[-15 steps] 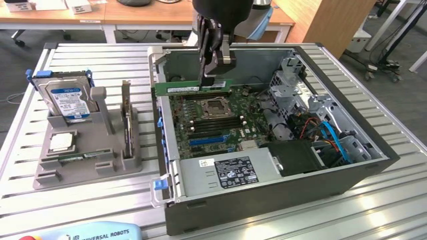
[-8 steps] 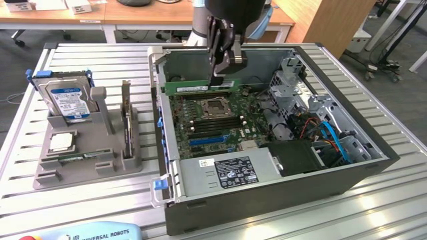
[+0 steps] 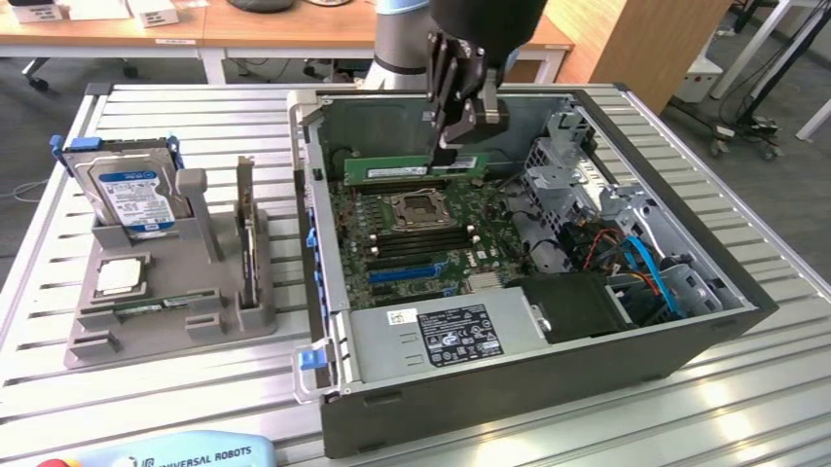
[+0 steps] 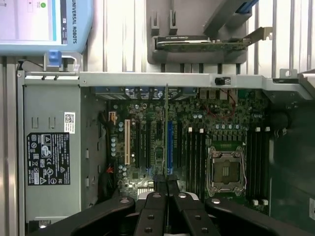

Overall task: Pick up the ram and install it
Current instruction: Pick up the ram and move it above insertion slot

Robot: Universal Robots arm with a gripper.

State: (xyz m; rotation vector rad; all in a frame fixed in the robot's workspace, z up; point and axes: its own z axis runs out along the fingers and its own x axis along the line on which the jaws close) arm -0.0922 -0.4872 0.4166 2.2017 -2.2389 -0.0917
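slatted metal table (image 3: 195,389), desks (image 3: 260,29) behind | ram (image 3: 389,168) held long-edge down above motherboard (image 3: 415,238) in open computer case (image 3: 546,379), likely for slot line-up | gripper (image 3: 452,156) fingers clamped on ram's top edge | hard drive (image 3: 130,190) parked in holder (image 3: 169,321) beside case

Matt green ram (image 3: 413,167); smooth black tool (image 3: 451,153); ribbed bare-metal table (image 3: 156,389); grey metal case (image 3: 546,389)

High exterior camera looks obliquely down on the tabletop (image 3: 143,399) and open computer case (image 3: 520,389); wrist camera peers straight down, close above the motherboard (image 4: 221,118), which both views share.
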